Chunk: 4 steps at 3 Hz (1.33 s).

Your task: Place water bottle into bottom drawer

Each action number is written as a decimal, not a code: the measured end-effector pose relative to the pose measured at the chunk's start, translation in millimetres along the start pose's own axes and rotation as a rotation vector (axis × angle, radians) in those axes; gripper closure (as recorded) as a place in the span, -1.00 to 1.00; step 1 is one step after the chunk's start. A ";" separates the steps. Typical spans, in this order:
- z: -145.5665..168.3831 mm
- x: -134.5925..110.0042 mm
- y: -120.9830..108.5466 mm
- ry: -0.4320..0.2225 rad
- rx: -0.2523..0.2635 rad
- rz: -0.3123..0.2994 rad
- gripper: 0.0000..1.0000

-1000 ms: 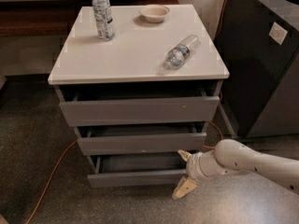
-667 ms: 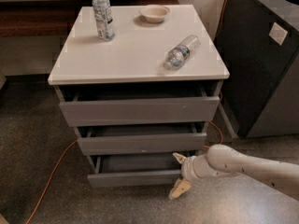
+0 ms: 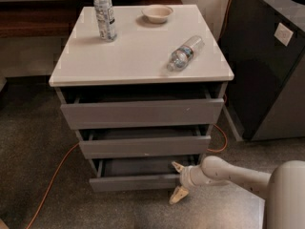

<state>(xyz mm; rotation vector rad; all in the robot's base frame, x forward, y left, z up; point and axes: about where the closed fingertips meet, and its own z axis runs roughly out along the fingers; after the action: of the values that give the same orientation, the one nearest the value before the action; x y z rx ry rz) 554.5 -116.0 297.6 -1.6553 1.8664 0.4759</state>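
Observation:
The water bottle (image 3: pixel 185 53) lies on its side near the right edge of the white cabinet top (image 3: pixel 138 56), untouched. The bottom drawer (image 3: pixel 136 182) is pulled out a little and shows a dark grey inside. My gripper (image 3: pixel 177 181) is low at the drawer's right end. It is open, with one finger (image 3: pixel 177 166) above the drawer's front edge and the other (image 3: pixel 177 196) below it. My arm reaches in from the lower right.
A taller clear bottle (image 3: pixel 104 13) and a small bowl (image 3: pixel 157 13) stand at the back of the top. The two upper drawers (image 3: pixel 143 113) are slightly open. A dark cabinet (image 3: pixel 267 70) stands at the right. An orange cable (image 3: pixel 52 180) runs across the floor.
My gripper and arm have moved left along the bottom drawer's front. The water bottle has not moved.

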 end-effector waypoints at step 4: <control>88.7 61.0 -46.3 0.051 0.016 -0.055 -1.00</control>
<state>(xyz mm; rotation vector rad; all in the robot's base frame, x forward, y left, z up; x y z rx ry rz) 614.0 -115.2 196.6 -1.7177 1.8510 0.3987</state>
